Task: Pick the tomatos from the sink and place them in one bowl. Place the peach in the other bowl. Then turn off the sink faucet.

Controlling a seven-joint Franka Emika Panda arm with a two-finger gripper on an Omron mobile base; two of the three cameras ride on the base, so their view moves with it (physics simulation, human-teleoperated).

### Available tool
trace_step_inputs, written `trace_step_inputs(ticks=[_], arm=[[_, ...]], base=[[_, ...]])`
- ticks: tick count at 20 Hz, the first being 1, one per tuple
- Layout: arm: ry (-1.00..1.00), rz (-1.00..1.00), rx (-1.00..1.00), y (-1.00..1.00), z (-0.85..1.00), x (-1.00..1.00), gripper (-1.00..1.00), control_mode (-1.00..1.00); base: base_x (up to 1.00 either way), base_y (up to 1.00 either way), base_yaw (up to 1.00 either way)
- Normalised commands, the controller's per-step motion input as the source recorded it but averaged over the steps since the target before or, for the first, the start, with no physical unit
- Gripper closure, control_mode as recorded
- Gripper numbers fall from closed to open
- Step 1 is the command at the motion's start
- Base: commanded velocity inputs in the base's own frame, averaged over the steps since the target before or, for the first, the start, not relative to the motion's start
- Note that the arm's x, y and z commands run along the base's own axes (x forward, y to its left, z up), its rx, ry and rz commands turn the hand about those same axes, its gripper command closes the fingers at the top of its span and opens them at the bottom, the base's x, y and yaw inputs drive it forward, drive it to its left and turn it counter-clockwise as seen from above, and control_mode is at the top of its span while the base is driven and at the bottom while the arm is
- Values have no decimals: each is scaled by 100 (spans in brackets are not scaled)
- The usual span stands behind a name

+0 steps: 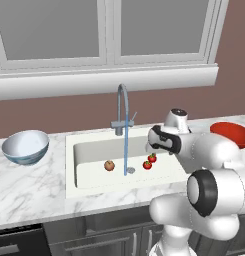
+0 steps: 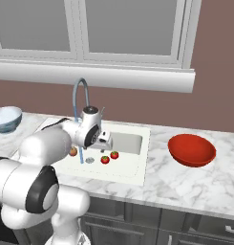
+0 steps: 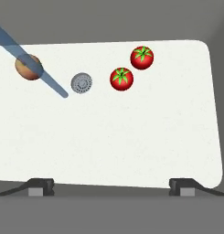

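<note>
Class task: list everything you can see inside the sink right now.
Inside the sink: two tomatoes, a peach, the round drain and a stream of water. The stream crosses part of the peach in the hand view.

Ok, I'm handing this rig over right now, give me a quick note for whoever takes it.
Gripper: open, empty, held above the sink.
Both tomatoes lie side by side on the sink floor, right of the drain; the peach lies left of it.
Red bowl and blue-white bowl are empty on the counter.
Faucet is running.
Done: nothing.
Left: both tomatoes, the peach, then water off.
</note>
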Motion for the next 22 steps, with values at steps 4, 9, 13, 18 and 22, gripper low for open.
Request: trace_step_inputs(ticks=[4,9,13,18,22], arm=[[0,-1,0,0,-34,18,-100,-100],[0,-2,0,0,-38,12,-100,-100],[0,-2,0,0,-27,24,-100,-100],[0,-1,0,0,-24,30,-100,-100],[0,0,0,0,-24,32,-100,-100]], base=[[0,0,0],[0,0,0],[0,0,0],[0,0,0],[0,0,0]])
